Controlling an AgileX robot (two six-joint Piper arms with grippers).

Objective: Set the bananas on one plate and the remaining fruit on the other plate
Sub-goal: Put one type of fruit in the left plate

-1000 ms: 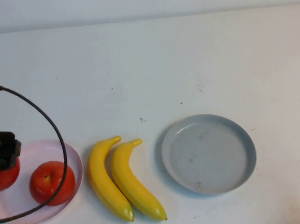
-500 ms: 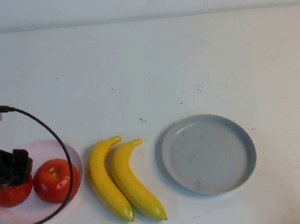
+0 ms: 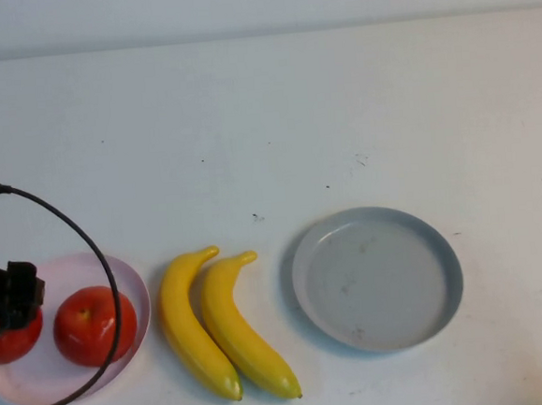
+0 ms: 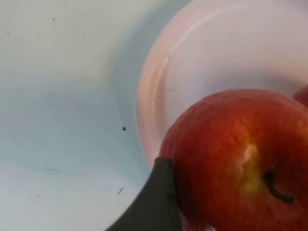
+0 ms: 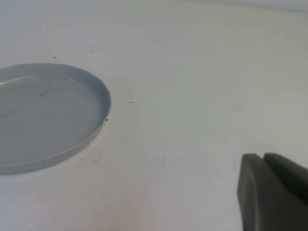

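- high view, lower left of the frame: the pale pink plate (image 3: 126, 275) lies on the white table (image 3: 274, 118) and carries both red apples.
- one apple (image 3: 93, 325) sits right of the plate's centre, stem dimple up; the second apple (image 3: 8, 343) sits at the plate's left side, partly under the left gripper (image 3: 6, 296).
- left gripper: at the left edge of the frame, directly over the second apple. its fingers stand spread wide. in the left wrist view one dark finger (image 4: 154, 204) lies against the apple's side (image 4: 240, 154); the other finger is out of frame, so whether the apple is actually gripped cannot be told.
- a black cable (image 3: 85, 226) loops from the left arm across the plate and the first apple.
- the two yellow bananas (image 3: 220, 324) lie side by side on the bare table, just right of the pink plate, touching along their length (neither is on a plate).
- the grey-blue plate (image 3: 377, 278) lies right of the bananas, apart from them, with only faint scuffs inside.
- right gripper (image 5: 269, 192): seen only in the right wrist view, lower right of that frame, fingers pressed together, holding nothing, over bare table and well apart from the grey-blue plate's rim (image 5: 103, 103).
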